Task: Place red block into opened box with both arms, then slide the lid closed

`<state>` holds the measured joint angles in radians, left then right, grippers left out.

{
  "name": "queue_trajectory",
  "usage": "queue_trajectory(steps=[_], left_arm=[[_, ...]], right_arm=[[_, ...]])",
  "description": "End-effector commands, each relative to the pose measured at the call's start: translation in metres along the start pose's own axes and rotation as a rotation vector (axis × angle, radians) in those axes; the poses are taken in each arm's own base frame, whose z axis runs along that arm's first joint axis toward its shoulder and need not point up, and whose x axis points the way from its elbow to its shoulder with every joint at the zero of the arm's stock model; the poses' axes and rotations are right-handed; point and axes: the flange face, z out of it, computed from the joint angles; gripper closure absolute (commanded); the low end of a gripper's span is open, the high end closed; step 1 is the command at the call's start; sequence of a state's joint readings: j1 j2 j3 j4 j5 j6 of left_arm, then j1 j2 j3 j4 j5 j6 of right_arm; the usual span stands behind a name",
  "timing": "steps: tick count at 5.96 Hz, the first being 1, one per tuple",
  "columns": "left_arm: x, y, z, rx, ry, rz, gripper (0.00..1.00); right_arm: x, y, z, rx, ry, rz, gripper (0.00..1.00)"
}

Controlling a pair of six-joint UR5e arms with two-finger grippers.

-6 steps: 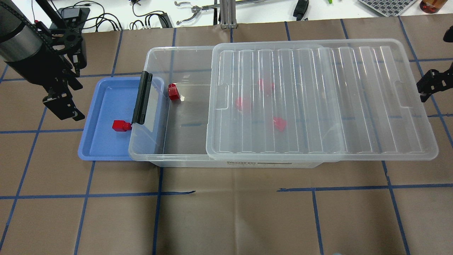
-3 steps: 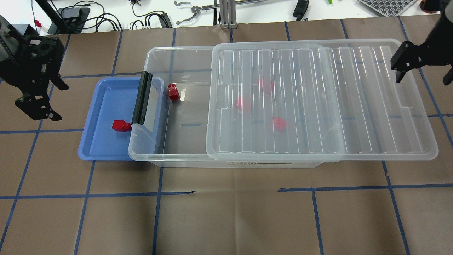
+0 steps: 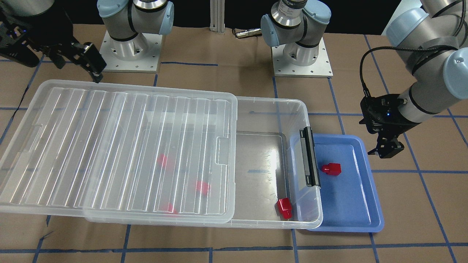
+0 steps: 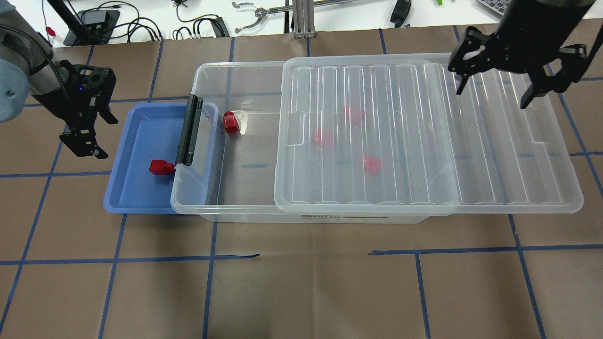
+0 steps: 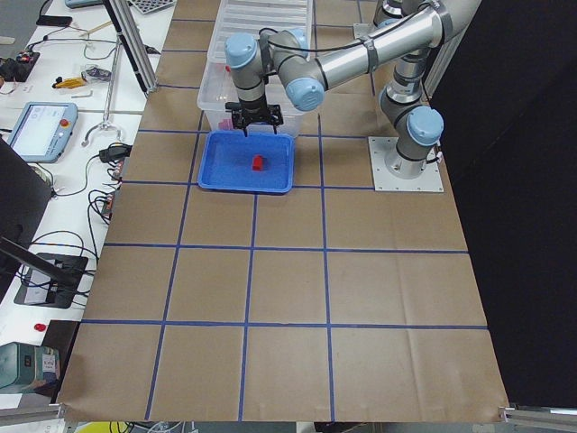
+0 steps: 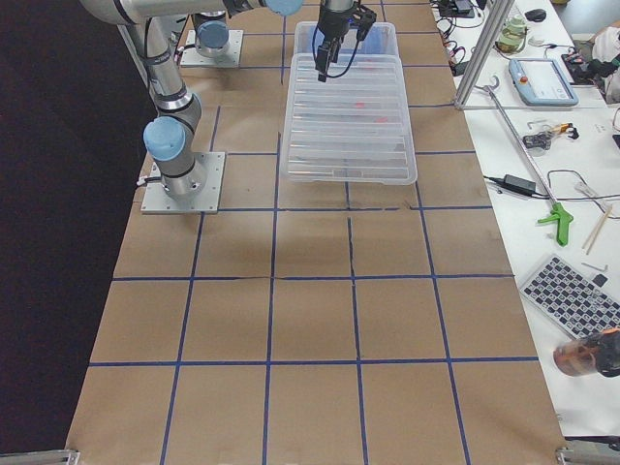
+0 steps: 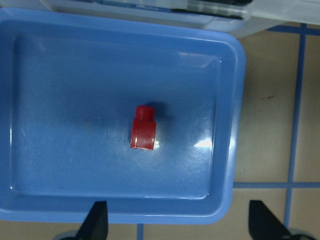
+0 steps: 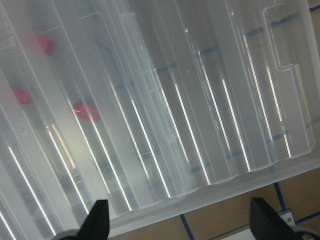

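One red block (image 4: 161, 167) (image 7: 143, 133) lies in the blue tray (image 4: 141, 122). The clear box (image 4: 245, 214) has its latch end over the tray's right side. Its ribbed lid (image 4: 414, 141) is slid to the right, leaving the left part uncovered. Another red block (image 4: 231, 122) sits in that uncovered part, and three more show blurred under the lid. My left gripper (image 4: 94, 131) (image 7: 180, 225) hangs open above the tray's outer rim, holding nothing. My right gripper (image 4: 493, 92) (image 8: 180, 225) hovers open over the lid's far right corner, apart from it.
Cables and hand tools (image 4: 202, 23) and a metal post (image 4: 301, 19) lie past the table's far edge. Both arm bases (image 3: 128, 47) (image 3: 301, 51) stand on the near side of the box. Brown paper with a blue tape grid (image 4: 301, 282) covers the table.
My left gripper has moved down. My right gripper has swung in from the right edge to above the lid's far right corner. Blocks, box and lid have not moved.
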<state>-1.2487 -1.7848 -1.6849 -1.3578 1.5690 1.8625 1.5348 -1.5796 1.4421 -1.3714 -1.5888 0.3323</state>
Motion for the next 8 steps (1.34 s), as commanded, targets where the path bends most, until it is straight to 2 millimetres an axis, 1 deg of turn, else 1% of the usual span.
queue_trajectory(steps=[1,2,3,4,5,6,7,8], left_arm=[[-0.034,-0.015,0.056,-0.001,0.008,0.068,0.02],[-0.047,-0.016,0.086,0.001,0.024,0.137,0.02],[-0.055,-0.016,0.1,-0.005,0.007,0.134,0.02],[-0.055,-0.016,0.12,0.001,0.019,0.124,0.02],[-0.051,-0.018,0.144,-0.018,-0.015,0.125,0.02],[-0.042,-0.019,0.16,-0.02,-0.002,0.125,0.02],[-0.04,-0.019,0.164,-0.021,0.008,0.125,0.04],[-0.038,-0.019,0.161,-0.021,0.005,0.124,0.13]], right_arm=[[-0.023,0.011,0.003,-0.01,-0.011,-0.085,0.0],[-0.021,0.008,0.001,-0.005,-0.011,-0.169,0.0],[-0.021,0.008,0.004,-0.01,-0.011,-0.17,0.0],[-0.022,0.007,0.008,-0.016,-0.01,-0.172,0.0],[-0.023,0.004,0.009,-0.007,-0.012,-0.167,0.0],[-0.024,0.003,0.012,-0.005,-0.015,-0.164,0.0],[-0.024,0.003,0.013,-0.006,-0.014,-0.166,0.0],[-0.023,0.003,0.014,-0.009,-0.013,-0.164,0.0]])
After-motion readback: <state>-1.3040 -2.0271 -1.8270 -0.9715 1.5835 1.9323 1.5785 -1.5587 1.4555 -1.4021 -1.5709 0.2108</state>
